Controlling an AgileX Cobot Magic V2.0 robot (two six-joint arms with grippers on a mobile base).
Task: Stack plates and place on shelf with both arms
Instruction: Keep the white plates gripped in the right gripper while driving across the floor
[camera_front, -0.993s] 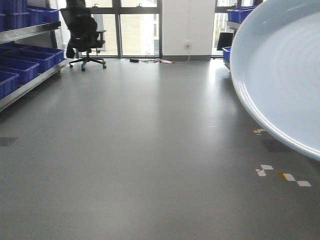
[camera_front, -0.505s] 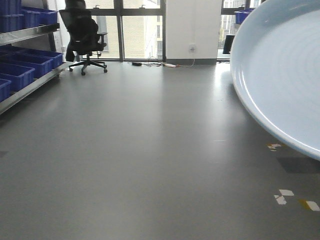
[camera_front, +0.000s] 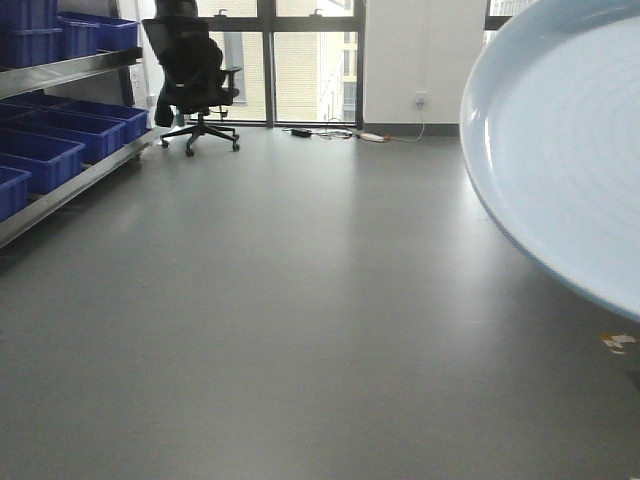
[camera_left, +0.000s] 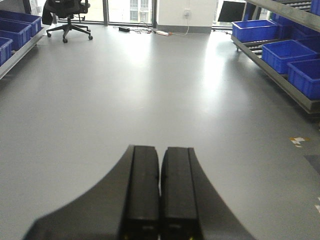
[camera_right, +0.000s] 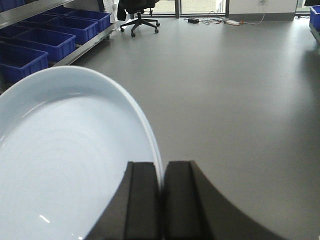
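Note:
A pale blue-white plate (camera_front: 560, 150) fills the right side of the front view, held up off the floor. In the right wrist view the same plate (camera_right: 65, 160) spreads to the left, its rim pinched between the fingers of my right gripper (camera_right: 161, 172), which is shut on it. I cannot tell whether a second plate lies stacked with it. My left gripper (camera_left: 160, 155) is shut with nothing between its fingers and hangs over bare grey floor. A shelf (camera_front: 60, 70) with blue bins runs along the left of the front view.
A black office chair (camera_front: 195, 70) stands by the far windows. Cables (camera_front: 345, 133) lie on the floor near the wall. Another rack of blue bins (camera_left: 285, 50) lines the right side in the left wrist view. Tape marks (camera_front: 618, 342) dot the grey floor (camera_front: 300, 300).
The scene has slid to the right in the front view: chair, windows and left shelf shifted right and the floor tape dropped lower. The plate keeps its place in the frame.

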